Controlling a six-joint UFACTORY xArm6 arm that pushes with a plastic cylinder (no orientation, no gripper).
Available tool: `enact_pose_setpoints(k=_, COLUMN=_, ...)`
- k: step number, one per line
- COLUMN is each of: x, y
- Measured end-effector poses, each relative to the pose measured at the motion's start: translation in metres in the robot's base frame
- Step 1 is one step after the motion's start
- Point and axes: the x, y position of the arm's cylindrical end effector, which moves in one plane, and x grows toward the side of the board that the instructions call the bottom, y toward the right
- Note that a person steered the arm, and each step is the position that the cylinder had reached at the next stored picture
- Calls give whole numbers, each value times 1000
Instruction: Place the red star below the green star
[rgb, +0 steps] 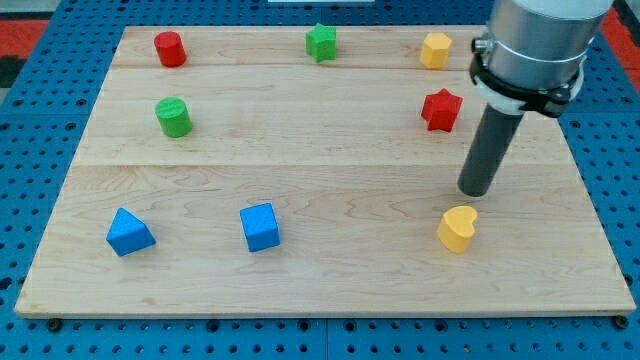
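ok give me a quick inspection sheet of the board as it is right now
surface: pale wooden board, flat, lying on a blue pegboard.
job's things: red star at the view's right, upper half; green star near the view's top edge, centre. The red star sits to the right of and lower than the green star, not under it.
clutter: red cylinder, green cylinder, yellow hexagon-like block, yellow heart, blue triangular block, blue cube.
grippers: none; my tip is below and right of the red star, just above the yellow heart, touching neither.
cables: nothing seen.
surroundings: blue pegboard; red patch at the top left corner.
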Motion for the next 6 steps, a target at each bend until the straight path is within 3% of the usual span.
enact_pose_setpoints(k=1, x=-4, y=5)
enact_pose_setpoints(k=2, x=-40, y=53)
enact_pose_setpoints(k=3, x=-105, y=108)
enact_pose_setpoints(k=4, x=-127, y=80)
enact_pose_setpoints(k=5, x=-102, y=3)
enact_pose_setpoints(k=6, x=-133, y=-77)
